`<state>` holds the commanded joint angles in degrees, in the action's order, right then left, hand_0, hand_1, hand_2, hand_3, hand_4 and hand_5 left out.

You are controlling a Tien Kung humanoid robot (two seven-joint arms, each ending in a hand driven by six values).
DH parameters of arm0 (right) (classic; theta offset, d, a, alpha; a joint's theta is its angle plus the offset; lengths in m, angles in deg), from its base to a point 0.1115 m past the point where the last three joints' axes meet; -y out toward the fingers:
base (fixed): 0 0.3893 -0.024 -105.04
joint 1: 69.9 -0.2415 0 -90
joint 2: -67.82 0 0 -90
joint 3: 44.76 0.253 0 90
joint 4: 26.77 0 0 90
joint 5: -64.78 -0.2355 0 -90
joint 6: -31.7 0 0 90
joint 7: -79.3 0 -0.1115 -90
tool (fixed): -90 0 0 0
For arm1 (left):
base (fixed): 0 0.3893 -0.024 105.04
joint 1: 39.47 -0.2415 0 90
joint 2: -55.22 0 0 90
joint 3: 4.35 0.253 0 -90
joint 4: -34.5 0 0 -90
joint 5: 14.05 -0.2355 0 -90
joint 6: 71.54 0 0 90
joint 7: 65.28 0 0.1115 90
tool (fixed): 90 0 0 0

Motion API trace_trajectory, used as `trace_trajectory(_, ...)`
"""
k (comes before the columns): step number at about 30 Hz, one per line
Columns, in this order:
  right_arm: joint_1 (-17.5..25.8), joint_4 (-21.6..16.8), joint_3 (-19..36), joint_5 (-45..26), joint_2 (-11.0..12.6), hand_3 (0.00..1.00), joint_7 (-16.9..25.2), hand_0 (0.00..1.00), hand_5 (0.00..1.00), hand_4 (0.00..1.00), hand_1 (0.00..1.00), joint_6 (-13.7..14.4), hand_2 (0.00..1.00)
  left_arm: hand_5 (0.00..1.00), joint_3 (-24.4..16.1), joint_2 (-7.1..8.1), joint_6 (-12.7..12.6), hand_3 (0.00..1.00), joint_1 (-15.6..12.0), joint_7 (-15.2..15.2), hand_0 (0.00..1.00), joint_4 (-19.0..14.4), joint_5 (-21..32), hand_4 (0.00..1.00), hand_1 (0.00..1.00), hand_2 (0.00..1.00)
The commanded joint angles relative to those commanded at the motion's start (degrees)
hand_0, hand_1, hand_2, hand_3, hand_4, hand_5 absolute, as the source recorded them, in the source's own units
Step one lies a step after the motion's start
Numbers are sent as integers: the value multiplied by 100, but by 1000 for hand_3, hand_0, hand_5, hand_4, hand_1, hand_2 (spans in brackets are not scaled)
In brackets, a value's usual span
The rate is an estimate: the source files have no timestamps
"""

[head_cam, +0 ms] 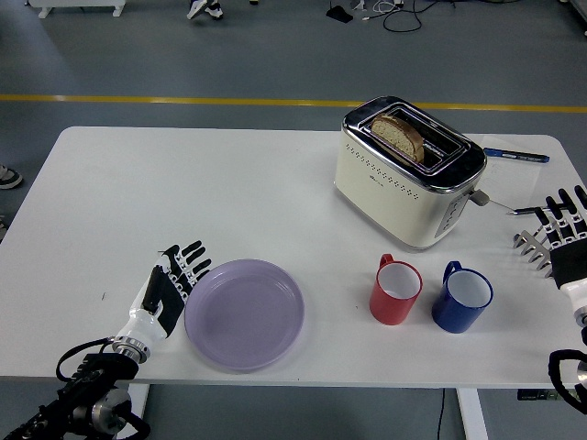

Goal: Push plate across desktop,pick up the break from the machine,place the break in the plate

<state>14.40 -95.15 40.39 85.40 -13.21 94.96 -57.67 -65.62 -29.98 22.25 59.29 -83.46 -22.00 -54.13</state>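
From the head view we see the robot's left hand, fingers extended flat and holding nothing, pressed against the left rim of a round lilac plastic plate near the white table's front edge. A brown bread slice stands in the cream-and-chrome toaster behind a red mug and a blue mug. Our right hand hovers with its fingers spread at the table's right edge.

Table: white, smooth, matt. Plate: lilac, looked plastic, soft sheen. Toaster: cream glossy body, polished mirror-like metal top and end. Bread: rough brown crust, porous crumb. Red mug and blue mug: glossy outside, white glazed-looking inside. Left hand: black and white hard segments.
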Motion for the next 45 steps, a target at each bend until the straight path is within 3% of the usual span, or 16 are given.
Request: trace_trajectory(45,-30,23,-55,-8,-43,646,6,747,538,384,669,9,685,998,531,-150,237,803,378,7,851,306,348,530,855,898)
